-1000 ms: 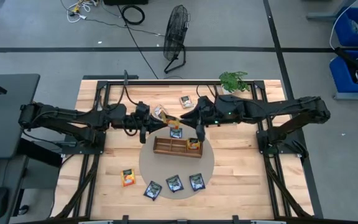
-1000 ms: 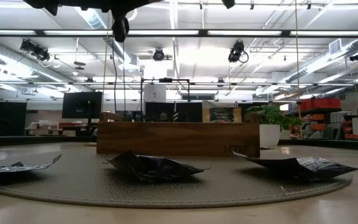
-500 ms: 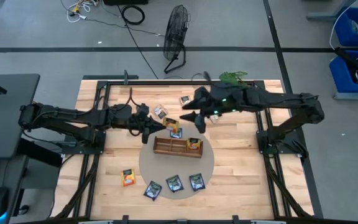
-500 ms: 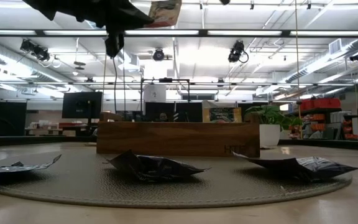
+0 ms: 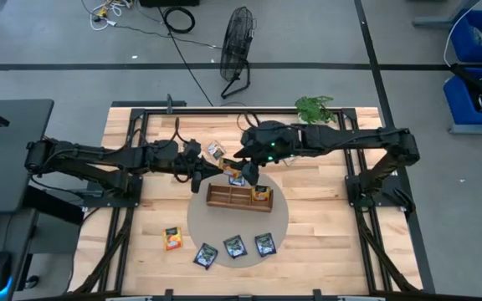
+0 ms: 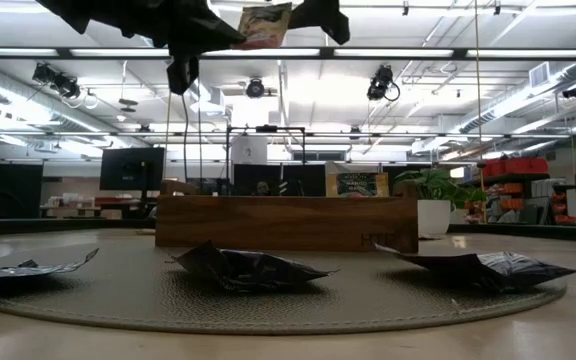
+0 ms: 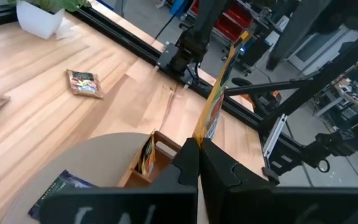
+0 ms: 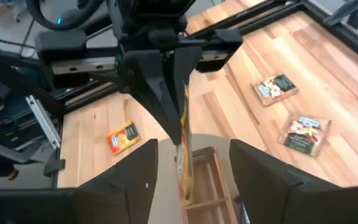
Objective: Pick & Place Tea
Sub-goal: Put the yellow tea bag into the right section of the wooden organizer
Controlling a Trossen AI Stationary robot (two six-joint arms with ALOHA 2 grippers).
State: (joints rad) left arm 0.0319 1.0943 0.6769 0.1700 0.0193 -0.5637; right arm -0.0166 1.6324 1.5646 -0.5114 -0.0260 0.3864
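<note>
While the left gripper (image 5: 210,173) pinches an orange tea packet (image 7: 215,99) between its closed fingers, it holds the packet up in the air just above the wooden tray (image 5: 224,199) near the middle of the high view. The right gripper (image 5: 249,170) sits just beside it, on the other side of the packet, with its fingers (image 8: 263,180) spread wide and the packet between them, not squeezed. The tray rests on a round mat (image 5: 197,224). One orange packet (image 5: 261,194) stands in the tray's right end. Three dark blue packets (image 5: 234,247) lie in a row on the mat's lower edge. Another orange packet (image 5: 172,238) lies on the table at the lower left. A white-and-brown packet (image 5: 216,150) lies on the wood above the grippers. A small plant (image 5: 315,107) stands at the table's top edge.
</note>
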